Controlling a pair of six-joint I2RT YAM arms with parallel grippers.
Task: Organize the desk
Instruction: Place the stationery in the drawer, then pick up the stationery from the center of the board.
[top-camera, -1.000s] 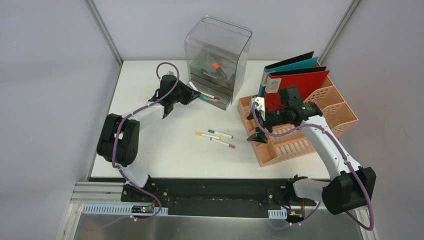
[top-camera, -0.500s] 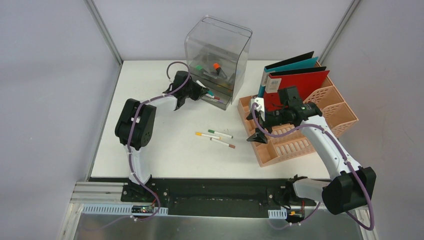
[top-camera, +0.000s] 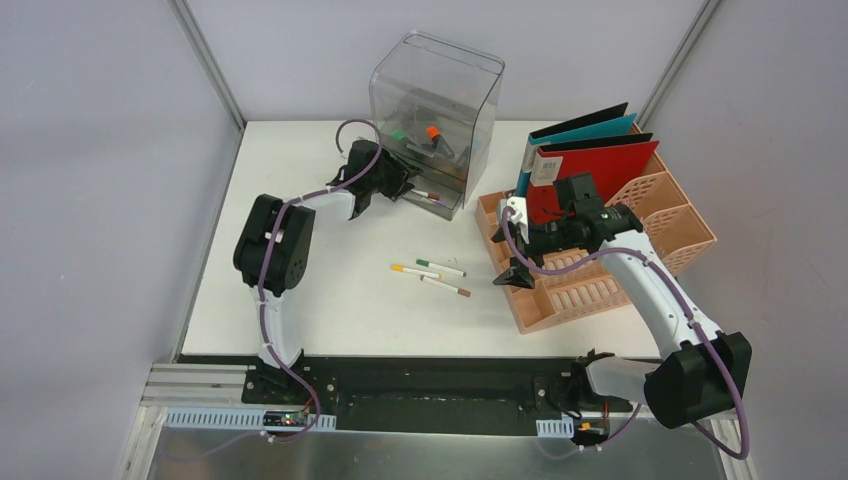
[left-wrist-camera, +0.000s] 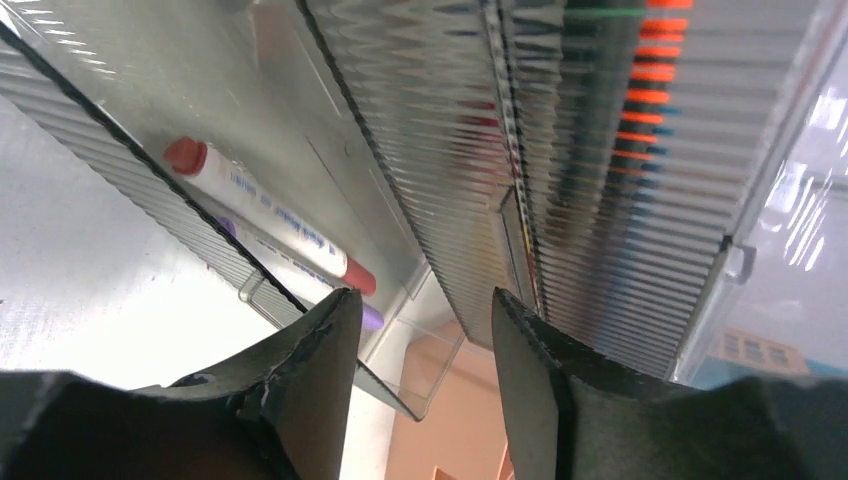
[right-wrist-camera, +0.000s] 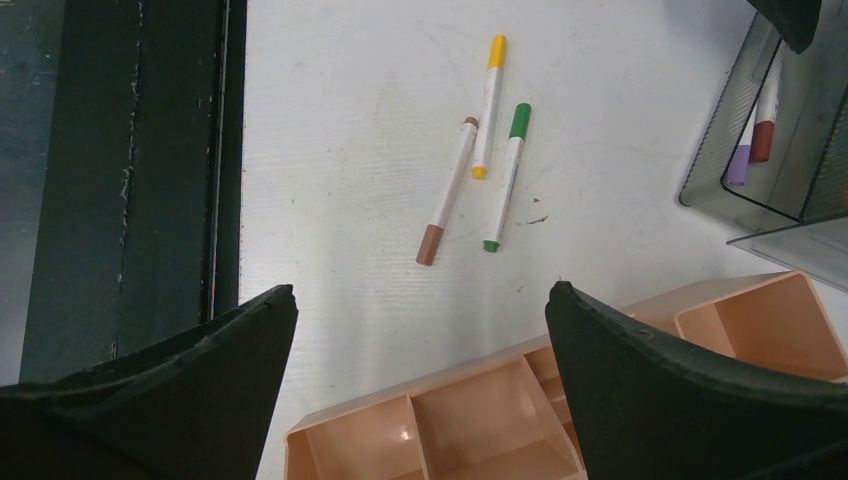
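Note:
On the white desk (top-camera: 300, 290) lie three markers: yellow-capped (top-camera: 412, 271), green-capped (top-camera: 440, 267) and brown-capped (top-camera: 446, 287). My left gripper (top-camera: 402, 181) is at the clear grey drawer box (top-camera: 436, 90), right in front of its pulled-out bottom drawer. In the left wrist view that gripper (left-wrist-camera: 421, 295) is open and empty, and a red-capped marker (left-wrist-camera: 268, 220) lies in the drawer beside a purple-capped one (left-wrist-camera: 368, 317). My right gripper (top-camera: 515, 248) hangs wide open over the front left corner of the peach rack (top-camera: 590, 290), holding nothing (right-wrist-camera: 420, 288).
Teal and red binders (top-camera: 590, 160) stand in the back of the rack. The box's upper drawers hold more markers (top-camera: 433, 132). Grey walls close in the desk on both sides, and a black front edge (top-camera: 420, 375) runs between the arm bases.
The left arm reached forward to the drawer box with a marker, and its jaws went from shut to open; the marker now lies in the drawer. The right arm barely moved.

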